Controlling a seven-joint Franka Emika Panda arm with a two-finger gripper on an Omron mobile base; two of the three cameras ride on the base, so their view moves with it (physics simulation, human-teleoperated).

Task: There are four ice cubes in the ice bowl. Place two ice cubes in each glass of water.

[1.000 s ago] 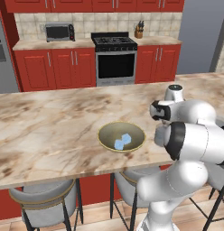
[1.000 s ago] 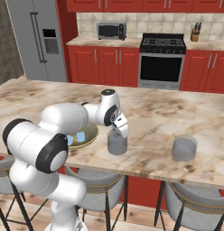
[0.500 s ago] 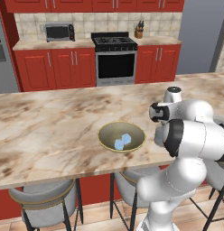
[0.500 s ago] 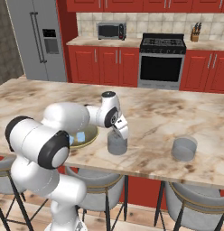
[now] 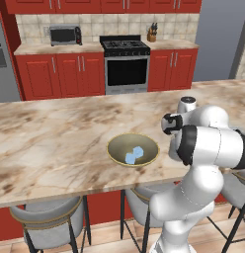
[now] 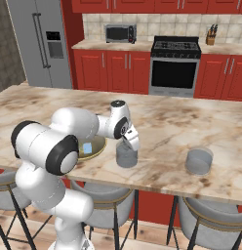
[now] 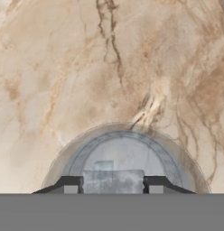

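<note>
Room: a rendered kitchen with red cabinets, a black stove (image 5: 125, 64), a microwave (image 5: 64, 35) and a grey fridge (image 6: 40, 44) along the back wall.
Counter: a long beige marbled counter (image 5: 50, 133) with grey stools (image 5: 48, 227) tucked under its near edge; everything below is placed from the bowl.
Arm: white, bent over the counter just right of the bowl.
Bowl: the wide gold-rimmed bowl (image 5: 133, 149) sits near the counter's front edge and holds two pale blue cubes (image 5: 135, 155).
Near glass: a grey-blue tumbler, the near glass (image 6: 126, 155), stands just right of the bowl.
Far glass: the far glass (image 6: 199, 161) stands well apart, farther right.
Gripper: the gripper (image 7: 113, 184) hangs directly over the near glass, jaws set narrow around a pale cube, the held cube (image 7: 113, 181); a second pale block seems to lie in the water below.
Progress: about halfway at best. Two cubes are out of the bowl, both at the near glass, one not yet released. The far glass looks empty, though it is too small to be sure.
</note>
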